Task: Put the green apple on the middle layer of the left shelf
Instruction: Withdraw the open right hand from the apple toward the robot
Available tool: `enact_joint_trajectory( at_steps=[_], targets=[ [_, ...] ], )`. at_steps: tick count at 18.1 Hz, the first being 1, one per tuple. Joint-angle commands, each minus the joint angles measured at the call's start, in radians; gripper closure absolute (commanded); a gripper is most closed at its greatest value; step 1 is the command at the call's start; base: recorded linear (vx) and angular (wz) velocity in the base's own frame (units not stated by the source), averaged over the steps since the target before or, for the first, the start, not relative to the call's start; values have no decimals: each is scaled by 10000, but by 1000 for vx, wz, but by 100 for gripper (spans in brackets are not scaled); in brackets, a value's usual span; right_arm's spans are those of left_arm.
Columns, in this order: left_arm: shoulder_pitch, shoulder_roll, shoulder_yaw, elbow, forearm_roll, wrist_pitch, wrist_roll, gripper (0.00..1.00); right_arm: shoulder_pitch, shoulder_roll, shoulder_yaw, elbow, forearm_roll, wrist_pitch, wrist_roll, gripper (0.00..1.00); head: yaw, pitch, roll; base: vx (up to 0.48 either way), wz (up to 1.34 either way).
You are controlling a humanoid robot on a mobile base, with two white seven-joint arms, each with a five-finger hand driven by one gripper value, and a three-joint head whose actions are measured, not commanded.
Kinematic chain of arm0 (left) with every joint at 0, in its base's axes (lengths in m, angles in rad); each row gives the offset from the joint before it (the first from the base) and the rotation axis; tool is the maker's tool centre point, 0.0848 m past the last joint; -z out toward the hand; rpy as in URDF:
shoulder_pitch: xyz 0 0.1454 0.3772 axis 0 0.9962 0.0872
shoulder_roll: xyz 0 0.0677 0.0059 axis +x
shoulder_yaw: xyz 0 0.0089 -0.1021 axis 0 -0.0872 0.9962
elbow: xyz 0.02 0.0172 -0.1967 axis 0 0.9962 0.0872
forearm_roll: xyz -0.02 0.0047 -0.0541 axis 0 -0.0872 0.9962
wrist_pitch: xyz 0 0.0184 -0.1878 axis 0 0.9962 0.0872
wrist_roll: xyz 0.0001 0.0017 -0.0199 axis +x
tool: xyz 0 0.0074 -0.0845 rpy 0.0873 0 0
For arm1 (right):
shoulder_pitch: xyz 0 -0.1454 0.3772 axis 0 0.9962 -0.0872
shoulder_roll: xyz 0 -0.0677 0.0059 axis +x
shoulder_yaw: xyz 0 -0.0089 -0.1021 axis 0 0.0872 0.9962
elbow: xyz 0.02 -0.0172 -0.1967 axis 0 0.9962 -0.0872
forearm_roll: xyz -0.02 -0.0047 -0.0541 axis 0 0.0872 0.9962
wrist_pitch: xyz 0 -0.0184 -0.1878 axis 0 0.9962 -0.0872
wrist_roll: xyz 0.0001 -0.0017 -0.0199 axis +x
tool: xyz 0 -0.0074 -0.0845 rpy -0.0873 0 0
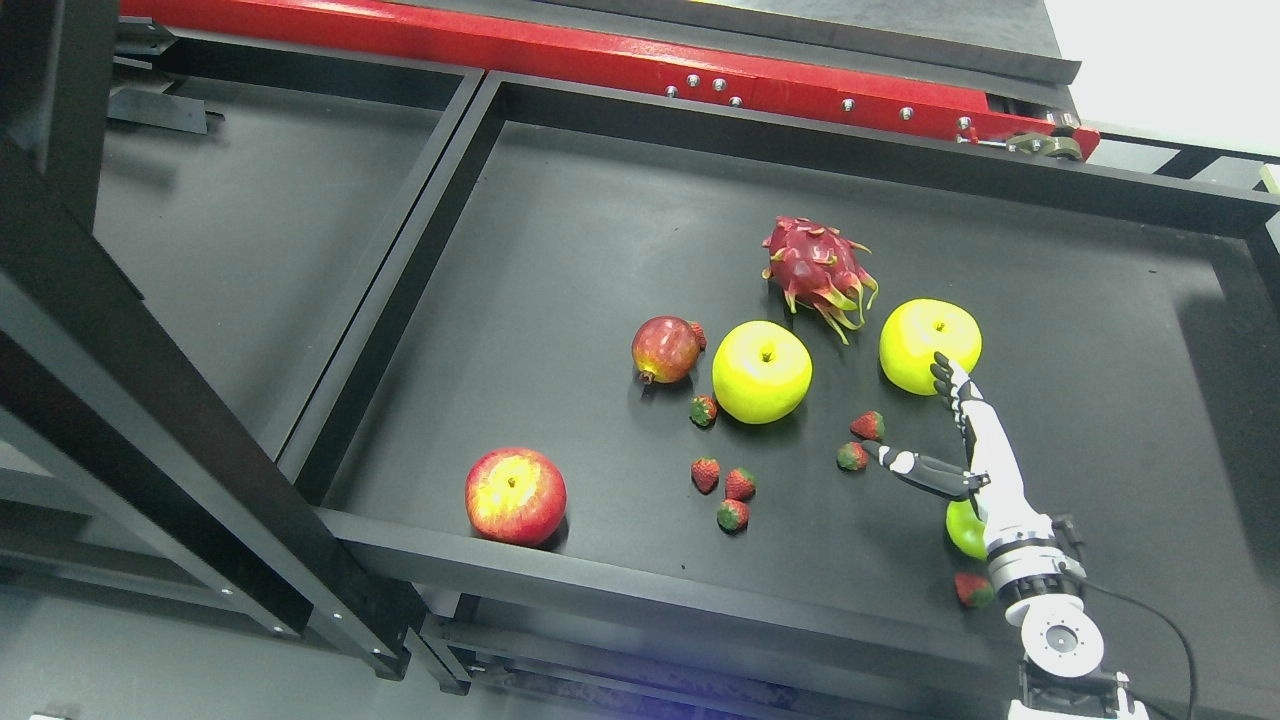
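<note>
The black shelf tray (600, 200) carries the fruit. The right hand (960, 450) is seen spread, fingers (945, 378) holding nothing. A green apple (908, 345) touches the fingertips; another (762, 372) lies leftward. Judged rigid, smooth, slippery: best wrapped around its widest middle.

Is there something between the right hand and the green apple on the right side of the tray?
Nothing visible is in the way. The right hand has open fingers, and its fingertips already overlap the lower edge of that green apple. The nearest strawberry lies left of the hand, off the path.
</note>
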Motion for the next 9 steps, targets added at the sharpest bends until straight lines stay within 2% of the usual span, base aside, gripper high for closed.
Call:
enact_joint_trajectory(
  at_steps=[1, 3, 5, 9],
  targets=[
    [0, 175, 0, 0, 0, -3, 3, 0, 580, 467, -498, -1120, -1730, -351, -145, 0, 0, 0, 0, 0, 0],
    [0, 175, 0, 0, 0, -3, 3, 0, 856, 467, -498, -1258, -1746, -1090, -542, 0, 0, 0, 0, 0, 0],
    [0, 175, 0, 0, 0, -3, 3, 0, 1254, 467, -316, -1533, -1853, -1229, -1095, 0, 0, 0, 0, 0, 0],
    [0, 175, 0, 0, 0, -3, 3, 0, 1670, 467, 407, -1673, -2452, -1721, -1204, 0, 0, 0, 0, 0, 0]
  ],
)
